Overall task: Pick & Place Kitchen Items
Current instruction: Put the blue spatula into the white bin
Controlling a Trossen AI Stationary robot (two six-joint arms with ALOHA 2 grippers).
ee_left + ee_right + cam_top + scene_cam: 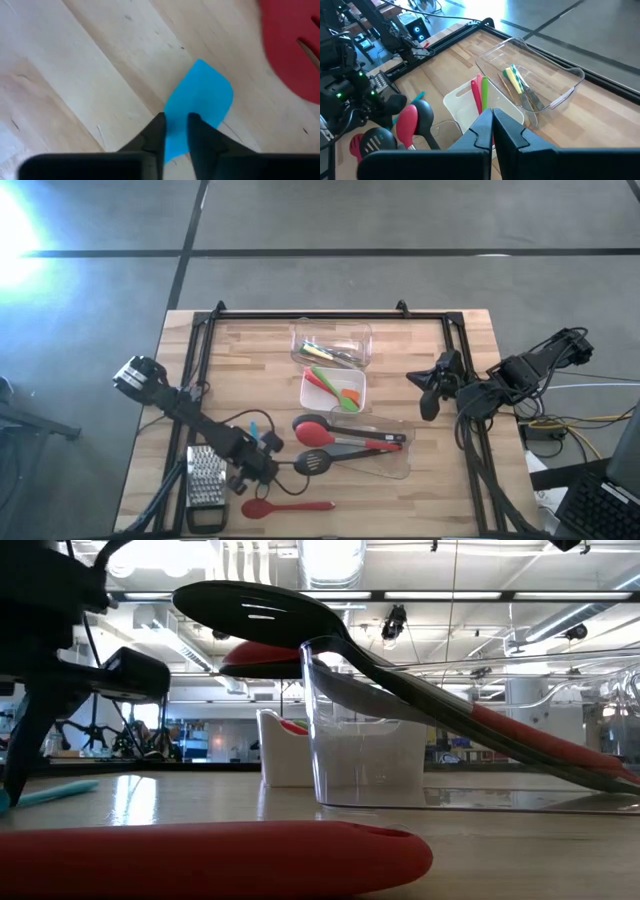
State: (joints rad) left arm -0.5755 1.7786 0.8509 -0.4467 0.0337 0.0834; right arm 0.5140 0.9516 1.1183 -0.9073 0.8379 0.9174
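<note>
A small teal spatula [200, 95] lies flat on the wooden table [440, 490], and my left gripper [176, 127] stands over it, pointing down and closing on it, near the table's front left [262, 452]. Its teal handle [55, 792] rests on the wood. A red slotted utensil [285, 506] lies on the table just nearer the front edge. My right gripper [492, 125] hangs shut and holding nothing above the right side [432, 395]. My left gripper is closing on the teal spatula with its two fingers [156, 134], at the narrow part just behind the blade [175, 142]. The fingers come from above, pointing down, and lie across the tool. The spatula lies flat on the table.
A steel grater [205, 480] lies left of my left gripper. A clear tub [395, 460] holds red and black utensils; a black ladle [260, 612] leans on its rim. A white tub [333, 388] and a far clear tub [332, 345] hold small tools.
</note>
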